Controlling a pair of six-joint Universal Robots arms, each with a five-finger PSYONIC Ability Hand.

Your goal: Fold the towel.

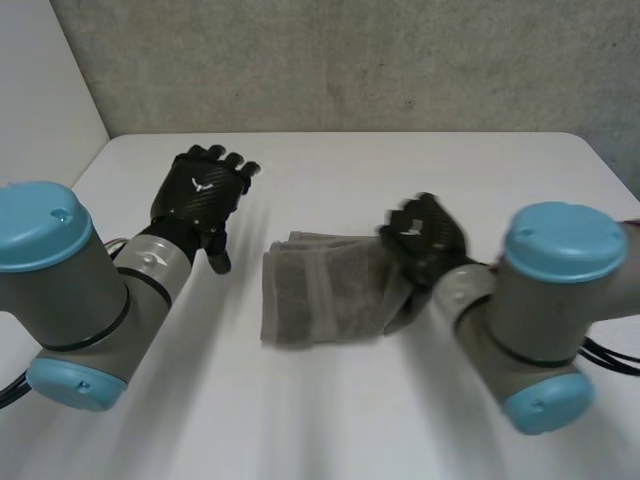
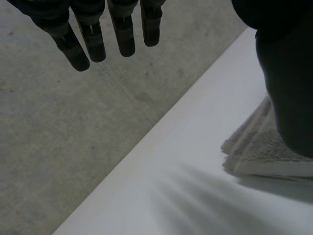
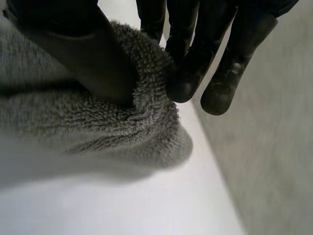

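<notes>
Currently: one grey towel, folded, lying mid-surface, right hand at its right edge.
Detail, as I log it from my station: the right hand pinches a bunched fold of towel between thumb and fingers (the pile is squeezed up there). The left hand hangs raised, well apart to the towel's left, fingers straight and relaxed, holding nothing.

Left arm, right arm: thick grey cylindrical joints, rounded light-blue caps. Left hand: black, woven carbon-look back, small white emblem, silver-grey wrist collar. Right hand: black, glossy. Fingers: dark, segmented, blunt rounded tips.
</notes>
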